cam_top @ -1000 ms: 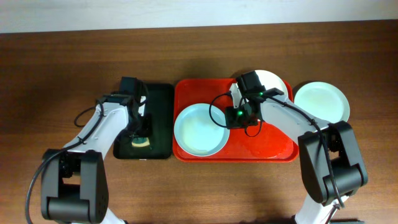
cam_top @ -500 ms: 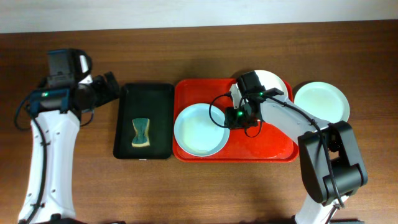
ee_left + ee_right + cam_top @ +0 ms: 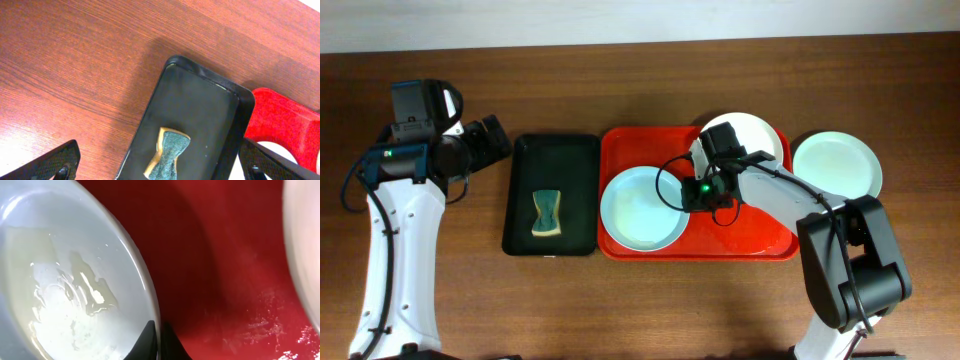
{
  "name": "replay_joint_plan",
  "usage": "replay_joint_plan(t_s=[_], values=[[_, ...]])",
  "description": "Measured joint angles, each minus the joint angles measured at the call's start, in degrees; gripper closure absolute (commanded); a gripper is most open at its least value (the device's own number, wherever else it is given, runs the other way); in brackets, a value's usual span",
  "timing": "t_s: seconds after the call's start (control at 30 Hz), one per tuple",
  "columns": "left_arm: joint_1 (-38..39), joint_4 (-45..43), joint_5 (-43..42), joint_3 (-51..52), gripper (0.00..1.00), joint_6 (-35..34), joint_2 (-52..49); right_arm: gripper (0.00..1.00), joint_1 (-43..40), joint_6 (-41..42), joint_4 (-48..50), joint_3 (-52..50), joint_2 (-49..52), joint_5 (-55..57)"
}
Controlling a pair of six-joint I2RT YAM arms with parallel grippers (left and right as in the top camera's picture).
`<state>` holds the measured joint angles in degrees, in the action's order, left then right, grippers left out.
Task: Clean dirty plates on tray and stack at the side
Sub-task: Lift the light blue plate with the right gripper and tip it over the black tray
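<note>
Since a second ago the left arm has swung off the black tray (image 3: pixel 575 160) and now sits in the upper left of the overhead frame. Its left gripper (image 3: pixel 498 140) is spread as wide as it goes and holds nothing. The right arm has hardly shifted, though a bit more of the white plate (image 3: pixel 760 140) shows behind it than before.

A green and yellow sponge (image 3: pixel 548 213) lies alone in the lower half of the black tray, with the left gripper well apart from it. The wrist view looks down on both from above.

The red tray (image 3: pixel 750 240) sits in the middle of the bench (image 3: pixel 620 310), just beside the black one. A blue-green plate (image 3: pixel 640 208) lies flat in its left half. The right gripper (image 3: pixel 159 337) is pinched together on that plate's right rim — in the wrist view the rim runs straight in between the two dark tips. The same view shows a wet, faintly yellowish film in the plate's bowl and droplets on the red surface nearby.

The white plate rests at the tray's upper right corner, with its far edge reaching past the rim. A second blue-green plate (image 3: pixel 837 163) lies on the bare bench at the right of the frame — just outside the tray.
</note>
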<state>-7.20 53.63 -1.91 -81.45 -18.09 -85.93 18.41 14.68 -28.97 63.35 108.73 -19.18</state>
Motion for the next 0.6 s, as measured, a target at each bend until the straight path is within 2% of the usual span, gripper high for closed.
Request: replay_joint_plan(t_s=[0.07,0.2,0.37,0.47,0.6], values=[[0.0,0.0,0.0,0.0,0.01,0.0,0.0,0.96,-0.3,1.0,-0.8,0.2,0.0,-0.4],[0.0,0.0,0.0,0.0,0.01,0.0,0.0,0.96,-2.4,1.8,-10.7,3.3,0.0,-1.2],[0.0,0.0,0.0,0.0,0.01,0.0,0.0,0.96,-5.1,2.0,-22.6,13.2,-0.2,-1.3],[0.0,0.0,0.0,0.0,0.01,0.0,0.0,0.96,-4.5,2.1,-25.0,17.4,-0.4,-1.3],[0.0,0.0,0.0,0.0,0.01,0.0,0.0,0.96,-1.7,5.0,-23.6,20.2,-0.5,-0.7]])
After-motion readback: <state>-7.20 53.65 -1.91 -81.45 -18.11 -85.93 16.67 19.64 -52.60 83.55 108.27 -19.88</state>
